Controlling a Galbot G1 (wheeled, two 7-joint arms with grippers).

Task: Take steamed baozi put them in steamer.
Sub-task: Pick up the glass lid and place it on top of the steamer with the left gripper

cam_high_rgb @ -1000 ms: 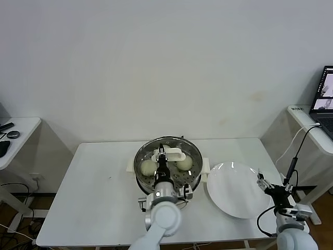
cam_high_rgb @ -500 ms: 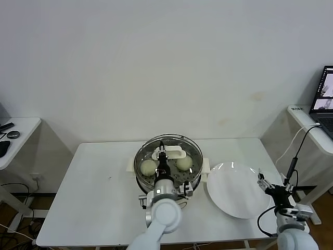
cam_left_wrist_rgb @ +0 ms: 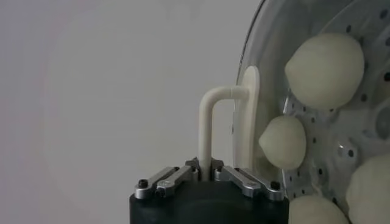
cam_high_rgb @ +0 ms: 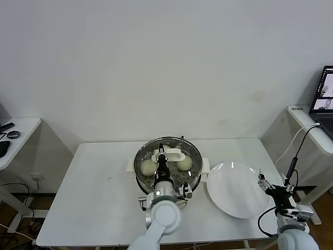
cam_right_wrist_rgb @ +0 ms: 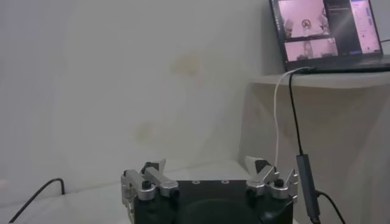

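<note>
At the centre of the head view, our left pincer (cam_high_rgb: 161,154) hangs over the steamer (cam_high_rgb: 167,167), its fingers clamped together on the white handle (cam_left_wrist_rgb: 210,131) of the glass lid (cam_high_rgb: 195,151), which sits tilted or just above the basket; we cannot tell whether the lid's rim touches the steel. The left wrist view shows the thin white loop of the handle caught between the fingers, with the lid's curved edge just beyond it.

Through the glass, the buns (cam_left_wrist_rgb: 325,68) lie on the perforated floor of the steamer. Four show in the left wrist view, at the right of the frame; three show in the head view, one either side of the pincer and one partly hidden behind the handle.

To the right of the steamer on the white bench (cam_high_rgb: 93,198), a white plate (cam_high_rgb: 234,188) lies flat. Our right pincer (cam_high_rgb: 270,187) waits at the lower right of the head view, beside the plate's far edge, its fingers standing wide apart and gripping nothing. A laptop (cam_right_wrist_rgb: 332,33) glows at the upper right of the right wrist view.
</note>
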